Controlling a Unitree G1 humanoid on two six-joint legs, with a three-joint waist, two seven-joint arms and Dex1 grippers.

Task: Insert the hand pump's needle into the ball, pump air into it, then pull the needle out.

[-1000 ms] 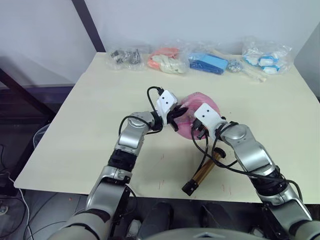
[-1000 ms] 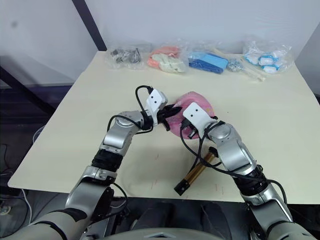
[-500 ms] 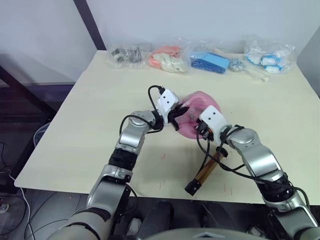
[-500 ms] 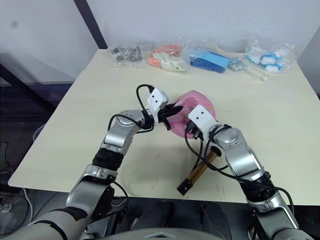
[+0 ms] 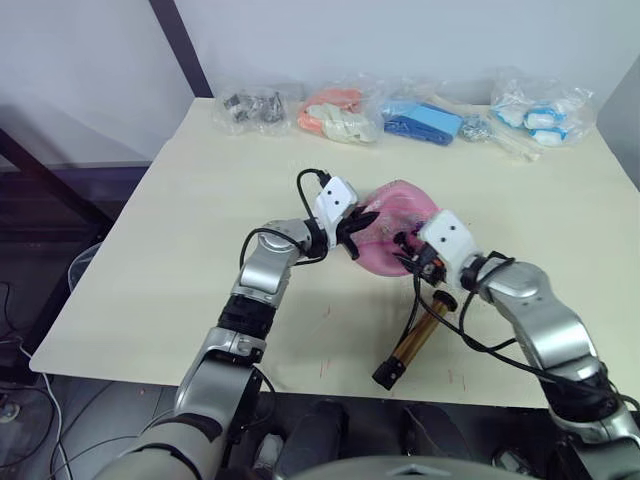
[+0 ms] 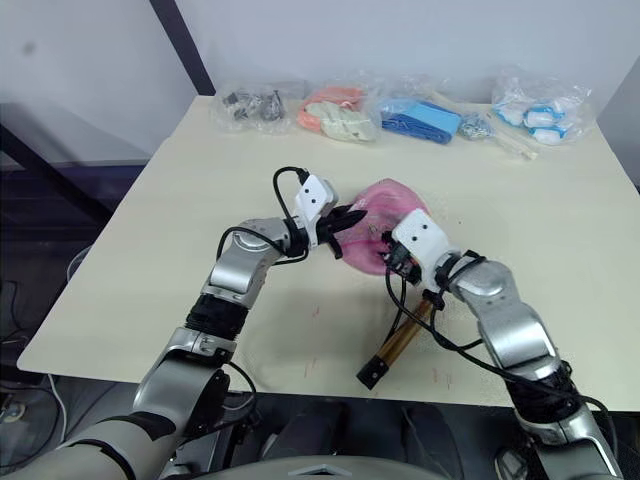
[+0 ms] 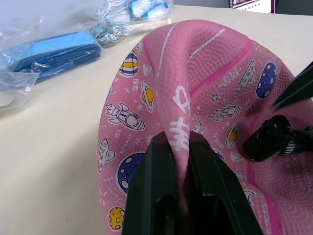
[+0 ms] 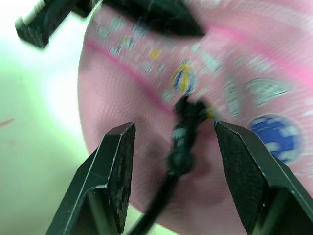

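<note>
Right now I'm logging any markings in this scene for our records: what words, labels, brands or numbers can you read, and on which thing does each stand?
Large white print on the ball, at the fold pinched by the left gripper: partly hidden in the crease, cannot be read.
Tiny white marks beside the cartoon prints on the ball: too small to read.
Small white lettering on the black needle fitting: blurred, unreadable.
Bags at the table's far edge: no readable text.

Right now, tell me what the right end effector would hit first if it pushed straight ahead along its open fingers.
Most likely the small black needle fitting at the hose tip, sitting between the open fingers of the right end effector, resting against the dented pink rubber ball just behind it. Depth is unclear, so contact order is a judgement.
</note>
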